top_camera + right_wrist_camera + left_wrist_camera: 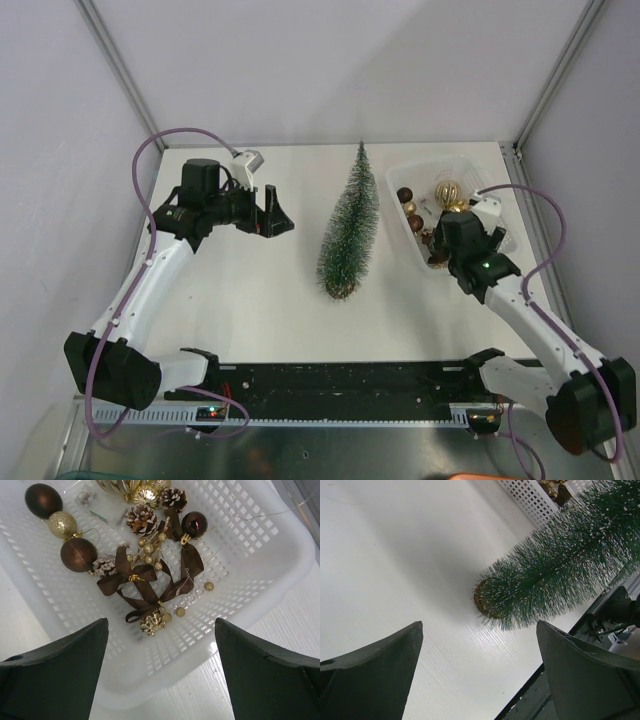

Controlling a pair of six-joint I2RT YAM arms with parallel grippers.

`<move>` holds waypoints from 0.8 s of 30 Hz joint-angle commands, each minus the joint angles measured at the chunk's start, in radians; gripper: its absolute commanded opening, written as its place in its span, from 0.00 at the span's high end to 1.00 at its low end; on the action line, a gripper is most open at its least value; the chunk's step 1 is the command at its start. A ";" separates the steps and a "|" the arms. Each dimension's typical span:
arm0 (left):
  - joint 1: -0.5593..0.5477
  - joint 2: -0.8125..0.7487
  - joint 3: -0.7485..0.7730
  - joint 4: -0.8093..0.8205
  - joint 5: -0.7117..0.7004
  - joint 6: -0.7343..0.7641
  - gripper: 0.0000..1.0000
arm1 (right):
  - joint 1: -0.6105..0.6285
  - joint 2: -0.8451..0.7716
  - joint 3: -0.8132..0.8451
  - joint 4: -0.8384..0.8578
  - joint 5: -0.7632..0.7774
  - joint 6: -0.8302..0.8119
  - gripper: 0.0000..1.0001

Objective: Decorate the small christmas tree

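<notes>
The small christmas tree (349,228) stands upright mid-table, a slim frosted green cone on a brown base; the left wrist view shows it (555,570) ahead of the fingers. My left gripper (273,218) is open and empty, left of the tree and apart from it. My right gripper (441,245) is open and empty, hovering at the near rim of the white basket (270,580). In the basket lie brown baubles (78,554), gold baubles (62,524), frosted pine cones (141,519) and brown ribbon bows (150,580).
The white basket (470,170) sits at the table's back right, close to the right frame post. Grey walls close in behind and at both sides. A black rail runs along the near edge (340,385).
</notes>
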 commanded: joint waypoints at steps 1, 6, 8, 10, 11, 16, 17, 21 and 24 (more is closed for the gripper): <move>0.006 -0.026 0.008 0.013 0.004 0.013 0.00 | 0.006 0.080 0.007 0.133 0.098 -0.005 0.09; 0.006 -0.028 0.003 0.012 -0.004 0.021 0.00 | -0.088 0.059 0.103 0.215 -0.043 0.018 0.08; 0.006 -0.025 0.005 0.012 -0.004 0.022 0.00 | -0.185 0.069 0.151 0.237 -0.161 0.061 0.08; 0.006 -0.019 0.008 0.012 -0.004 0.023 0.00 | -0.276 0.123 0.213 0.241 -0.260 0.087 0.08; 0.006 -0.016 0.009 0.012 -0.004 0.023 0.00 | -0.299 0.156 0.246 0.241 -0.284 0.088 0.08; 0.005 0.001 0.012 0.013 -0.006 0.025 0.00 | -0.345 0.405 0.410 0.254 -0.320 0.091 0.14; 0.005 0.004 0.012 0.013 -0.008 0.026 0.00 | -0.353 0.453 0.433 0.257 -0.330 0.103 0.16; 0.006 0.018 0.011 0.013 -0.011 0.028 0.00 | -0.379 0.590 0.484 0.301 -0.370 0.149 0.20; 0.006 0.029 0.010 0.013 -0.014 0.033 0.00 | -0.394 0.671 0.533 0.306 -0.367 0.167 0.22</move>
